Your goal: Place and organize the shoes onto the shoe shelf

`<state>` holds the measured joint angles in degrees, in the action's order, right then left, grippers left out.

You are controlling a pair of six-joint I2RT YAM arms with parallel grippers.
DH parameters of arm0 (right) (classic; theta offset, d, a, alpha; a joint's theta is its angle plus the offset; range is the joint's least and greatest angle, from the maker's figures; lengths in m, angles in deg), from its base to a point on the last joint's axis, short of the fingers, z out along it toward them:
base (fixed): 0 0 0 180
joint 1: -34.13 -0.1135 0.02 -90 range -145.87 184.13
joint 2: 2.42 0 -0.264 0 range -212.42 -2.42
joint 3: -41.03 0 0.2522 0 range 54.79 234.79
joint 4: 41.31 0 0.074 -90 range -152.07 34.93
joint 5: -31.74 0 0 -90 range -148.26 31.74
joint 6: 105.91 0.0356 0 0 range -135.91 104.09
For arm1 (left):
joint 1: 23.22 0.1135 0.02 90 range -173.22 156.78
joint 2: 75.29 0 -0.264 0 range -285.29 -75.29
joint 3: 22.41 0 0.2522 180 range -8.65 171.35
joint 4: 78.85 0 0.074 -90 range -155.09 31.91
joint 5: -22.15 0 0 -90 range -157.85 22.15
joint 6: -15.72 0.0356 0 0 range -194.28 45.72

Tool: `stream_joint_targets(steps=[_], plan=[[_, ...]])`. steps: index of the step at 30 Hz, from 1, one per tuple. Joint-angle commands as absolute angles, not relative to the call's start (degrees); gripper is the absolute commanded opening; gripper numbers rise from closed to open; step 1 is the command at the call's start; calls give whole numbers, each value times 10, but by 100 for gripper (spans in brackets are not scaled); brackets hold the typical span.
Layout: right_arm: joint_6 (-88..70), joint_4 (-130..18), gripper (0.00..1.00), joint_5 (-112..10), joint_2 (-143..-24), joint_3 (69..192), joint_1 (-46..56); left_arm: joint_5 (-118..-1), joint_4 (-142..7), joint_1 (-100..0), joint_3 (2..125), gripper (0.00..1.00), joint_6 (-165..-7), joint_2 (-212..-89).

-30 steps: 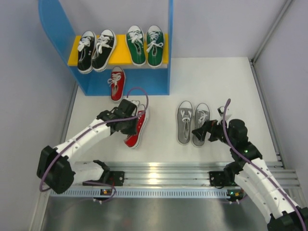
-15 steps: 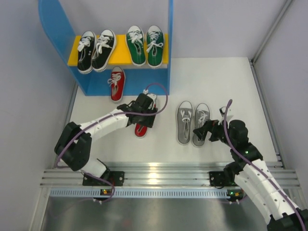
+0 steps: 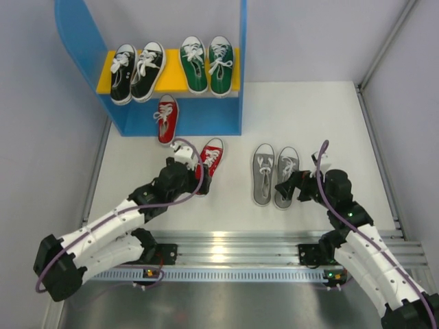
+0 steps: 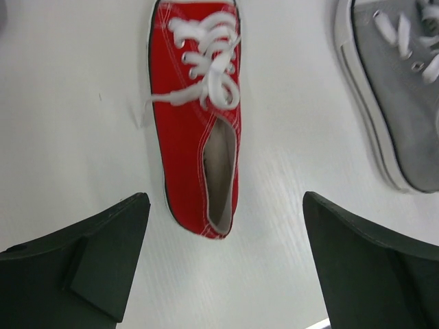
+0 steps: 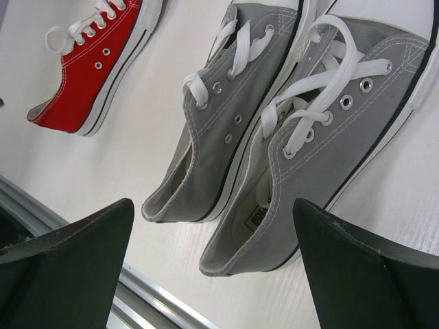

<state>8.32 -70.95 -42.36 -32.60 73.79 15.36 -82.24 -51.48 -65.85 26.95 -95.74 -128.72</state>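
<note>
The shoe shelf [image 3: 233, 82] is blue with a yellow board that holds a black pair [image 3: 137, 72] and a green pair [image 3: 207, 64]. One red shoe [image 3: 167, 118] lies at the shelf's lower front. The other red shoe [image 3: 210, 157] [image 4: 199, 116] lies free on the table. My left gripper [image 3: 192, 179] [image 4: 226, 274] stands open just behind its heel, touching nothing. The grey pair [image 3: 274, 175] [image 5: 274, 130] sits side by side to the right. Behind their heels my right gripper [image 3: 285, 188] [image 5: 212, 274] is open and empty.
A metal rail [image 3: 226, 247] runs along the near edge by the arm bases. Grey walls close in the table on the left and right. The left grey shoe's edge [image 4: 391, 89] shows at the right of the left wrist view.
My left gripper has opened and let go of the red shoe, which now lies on the table pointing toward the shelf. The left arm has drawn back. The right arm has not moved.
</note>
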Motion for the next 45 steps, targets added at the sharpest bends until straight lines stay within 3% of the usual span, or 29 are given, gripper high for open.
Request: stream_joint_targets(steps=[1, 6, 16, 28, 32, 35, 38, 39, 45], plan=[[87, -682, 99, -428, -327, 742, 145, -864, -608, -676, 189, 99, -994, -1243], [87, -677, 100, -426, -340, 744, 145, -978, -801, -760, 41, 99, -992, -1160], [91, -665, 99, -429, -356, 740, 144, -997, -964, -783, -35, 97, -917, -1198], [86, -668, 99, -431, -365, 747, 144, -1005, -1123, -782, -28, 89, -895, -1410], [85, -668, 99, -432, -363, 747, 144, -1006, -1151, -777, -21, 78, -874, -1431], [84, -667, 100, -433, -364, 746, 144, -988, -1158, -763, -16, 59, -871, -1447], [84, -667, 99, -432, -365, 746, 144, -987, -1167, -750, -15, 6, -879, -1473], [84, -666, 100, -432, -363, 746, 144, -993, -1169, -750, -16, 0, -884, -1479], [83, -666, 100, -433, -359, 744, 144, -975, -1147, -749, -21, 0, -892, -1454]])
